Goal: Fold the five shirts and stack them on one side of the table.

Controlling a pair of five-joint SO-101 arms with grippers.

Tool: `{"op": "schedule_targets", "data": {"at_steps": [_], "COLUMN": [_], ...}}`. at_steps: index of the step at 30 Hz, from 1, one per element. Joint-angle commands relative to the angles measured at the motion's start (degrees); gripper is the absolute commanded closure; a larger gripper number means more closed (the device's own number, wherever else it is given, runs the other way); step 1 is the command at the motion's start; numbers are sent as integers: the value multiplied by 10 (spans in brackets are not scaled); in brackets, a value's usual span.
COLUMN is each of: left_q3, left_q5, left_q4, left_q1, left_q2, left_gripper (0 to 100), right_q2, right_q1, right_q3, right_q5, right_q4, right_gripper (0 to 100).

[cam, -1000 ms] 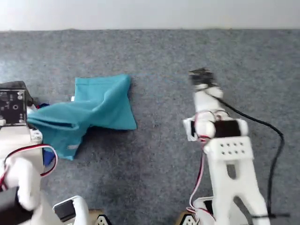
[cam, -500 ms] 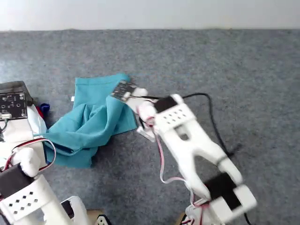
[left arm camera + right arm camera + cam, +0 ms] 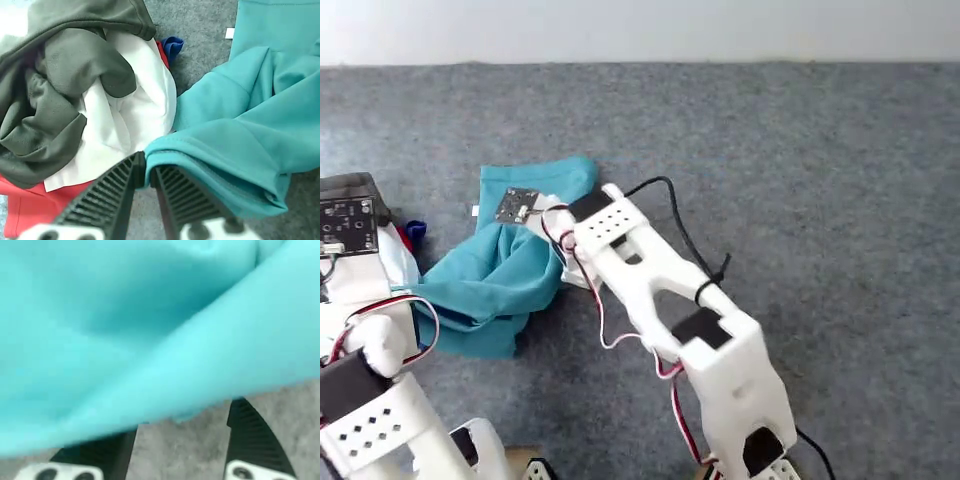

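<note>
Teal shirt (image 3: 240, 145) (soft, rumpled knit): left jaws pinch its thick hem, right jaws spread over it.

Crumpled teal shirt (image 3: 492, 288) on grey table (image 3: 820, 150), right arm (image 3: 655, 278) across its right edge.

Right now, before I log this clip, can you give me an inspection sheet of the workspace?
Surface: table with a grey carpet-like cover.
Job's things: teal shirt crumpled, unfolded; grey shirt, white shirt, red shirt and blue cloth heaped beside it.
Clutter: nothing seen.
Tools: left tool shut on the teal shirt's edge; right tool open, close over the teal shirt.
Cables: black cable along the right arm; red and white wires on the left arm.
Surroundings: white wall behind the table.
</note>
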Motion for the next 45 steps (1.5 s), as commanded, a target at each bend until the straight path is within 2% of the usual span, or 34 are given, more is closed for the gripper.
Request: {"op": "schedule_targets", "data": {"at_steps": [1, 7, 12, 14, 19, 22, 25, 30, 37, 43, 45], "left_q3": [-2, -1, 0, 8, 10, 8, 0, -51, -119, -201, -225], "left_q5": [-2, -2, -2, -2, -2, -2, -2, -2, -2, -10, -42], "left_q4": [-6, -6, -6, -10, -11, -37, -66, -111, -221, -286, -321], "left_q1": [-4, -4, -4, -4, -4, -3, -2, -2, 4, 81, 109], "left_q2": [-5, -3, -3, -4, -4, -5, -5, -5, -4, -5, -4], "left_gripper": [987, 987, 987, 987, 987, 987, 987, 987, 987, 987, 987], "right_q2": [32, 103, 123, 121, 119, 119, 109, 24, -156, -320, -371], "right_q1": [-3, -1, -4, 0, 15, 35, 69, 130, 215, 230, 230], "right_q3": [-72, -122, -175, -186, -265, -337, -395, -411, -411, -411, -411], "right_q5": [4, 4, 7, 7, 7, 7, 6, 7, 11, 71, 71], "right_q4": [25, 55, 103, 124, 214, 273, 286, 284, 284, 284, 283], "right_gripper": [735, 749, 998, 968, 990, 990, 990, 990, 990, 990, 990]}}
